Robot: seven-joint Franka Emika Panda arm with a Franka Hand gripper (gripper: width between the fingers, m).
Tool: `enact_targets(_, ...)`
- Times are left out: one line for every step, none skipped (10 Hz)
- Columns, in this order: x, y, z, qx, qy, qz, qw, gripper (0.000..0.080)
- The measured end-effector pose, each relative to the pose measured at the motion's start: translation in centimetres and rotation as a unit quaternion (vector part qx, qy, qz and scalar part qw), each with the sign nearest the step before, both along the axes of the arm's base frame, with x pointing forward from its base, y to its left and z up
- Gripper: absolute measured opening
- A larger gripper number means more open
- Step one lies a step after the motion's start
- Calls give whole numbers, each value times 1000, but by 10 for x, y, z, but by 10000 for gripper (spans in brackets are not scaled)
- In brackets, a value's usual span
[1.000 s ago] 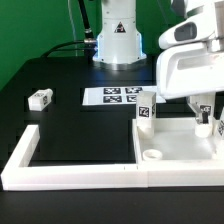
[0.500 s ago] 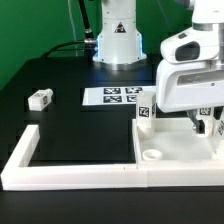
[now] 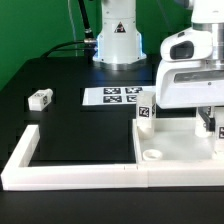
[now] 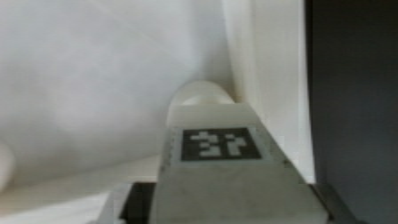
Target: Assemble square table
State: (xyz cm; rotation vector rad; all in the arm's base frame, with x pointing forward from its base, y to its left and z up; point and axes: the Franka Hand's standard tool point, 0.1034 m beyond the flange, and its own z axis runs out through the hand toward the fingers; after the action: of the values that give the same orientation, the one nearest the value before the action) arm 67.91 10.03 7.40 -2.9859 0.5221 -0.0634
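One leg (image 4: 222, 148) is sitting straight below the gripper (image 3: 208, 125), its long axis running in line with the fingers and its tag facing the wrist camera. In my judgement, any lift is going to have to go straight up along that axis. The fingers are flanking the leg on both sides, but I cannot tell whether the pads are pressing on it. The leg is standing on the slab (image 3: 180, 142), toward its near edge at the exterior view's right, just beside the raised rim. A second leg (image 3: 145, 113) is standing upright at the slab's far corner toward the exterior view's left, apart from the gripper. The slab is resting in the corner of the wall (image 3: 70, 172) on the black table (image 3: 80, 130). Room is looking tight at the rim and open above. Farther off, the marker board (image 3: 118, 96) and a third leg (image 3: 40, 98) are lying on the table.
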Motion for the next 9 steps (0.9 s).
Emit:
enact_targets(0, 0, 0, 2, 3, -30, 1000, 287)
enact_targets(1, -1, -1, 6, 6, -77, 997, 287)
enact_targets(2, -3, -2, 14, 12, -165, 986, 287)
enact_targets(1, -4, -2, 25, 24, -276, 961, 287)
enact_targets(0, -3, -2, 41, 39, -389, 919, 287)
enact_targets(-1, 0, -3, 62, 58, -481, 873, 288)
enact_targets(-1, 1, -3, 74, 67, -522, 847, 288)
enact_targets(-1, 2, -3, 77, 72, -559, 823, 288)
enact_targets(-1, 2, -4, 76, 71, -551, 828, 288)
